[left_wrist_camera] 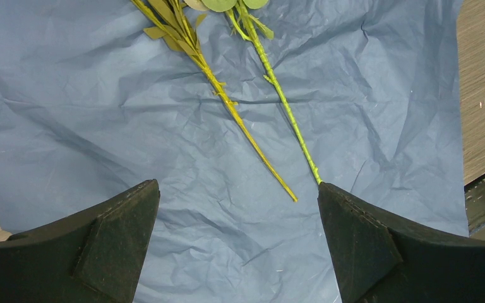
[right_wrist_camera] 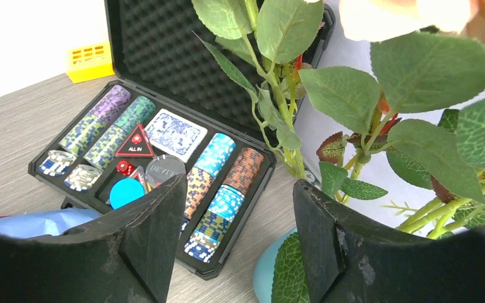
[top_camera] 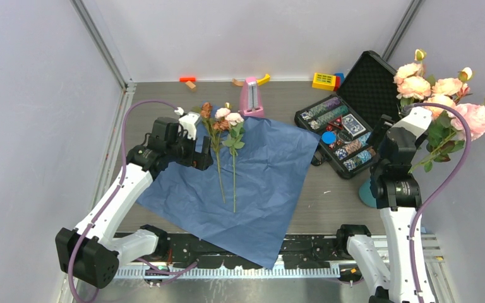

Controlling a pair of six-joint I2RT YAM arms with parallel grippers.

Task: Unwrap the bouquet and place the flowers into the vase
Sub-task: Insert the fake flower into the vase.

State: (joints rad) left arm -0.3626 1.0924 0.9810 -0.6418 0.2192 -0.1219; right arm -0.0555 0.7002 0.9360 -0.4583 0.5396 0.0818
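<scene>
While sighting the two flowers lying on the blue paper, hovering left gripper wide open over stem ends. Probably best: straddling one stem, closing mid-stem. Holding right gripper parted, empty, beside flower-filled vase.

Creased matt blue paper lies on grey wood-grain table.

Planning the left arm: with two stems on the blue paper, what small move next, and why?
Probably lower the open left gripper onto the thin green flower stems lying loose on the crumpled blue paper, outside the teal vase.
</scene>
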